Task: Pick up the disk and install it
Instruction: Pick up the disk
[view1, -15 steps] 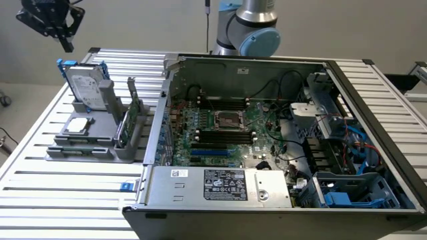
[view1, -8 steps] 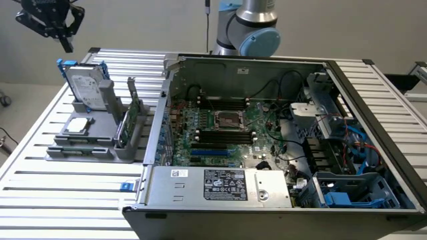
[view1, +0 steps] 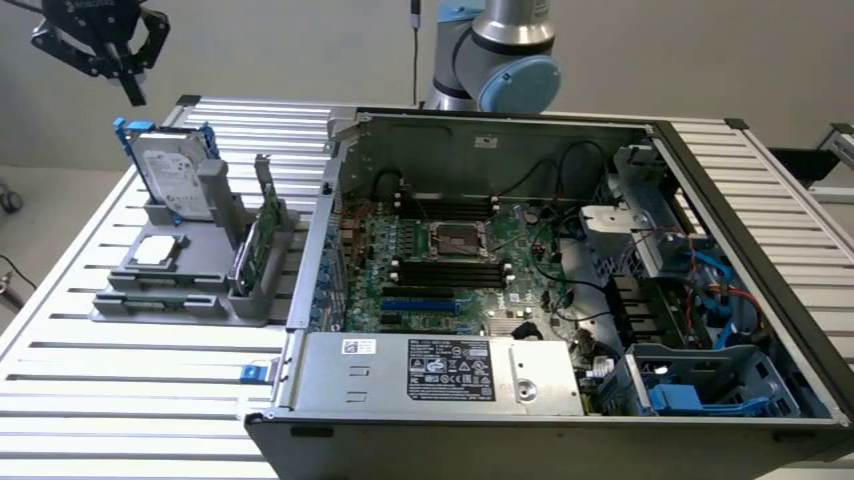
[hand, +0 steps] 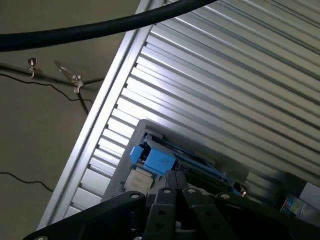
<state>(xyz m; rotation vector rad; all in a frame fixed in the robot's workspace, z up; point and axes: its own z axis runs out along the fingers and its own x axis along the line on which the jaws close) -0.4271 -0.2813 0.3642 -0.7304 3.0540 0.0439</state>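
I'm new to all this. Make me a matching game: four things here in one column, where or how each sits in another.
1 disk
2 pincer
3 silver chip
4 computer case

A open, insides showing
B flat on the grey stand
C upright in the grey stand
D shut, in the air above the stand

Pairs: 1-C, 2-D, 3-B, 4-A

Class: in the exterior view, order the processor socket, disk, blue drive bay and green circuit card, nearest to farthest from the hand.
From the hand, high on the exterior view's left:
1. Disk, upright in the grey stand just below it.
2. Green circuit card, beside the disk.
3. Processor socket, middle of the computer case.
4. Blue drive bay, case's lower-right corner.
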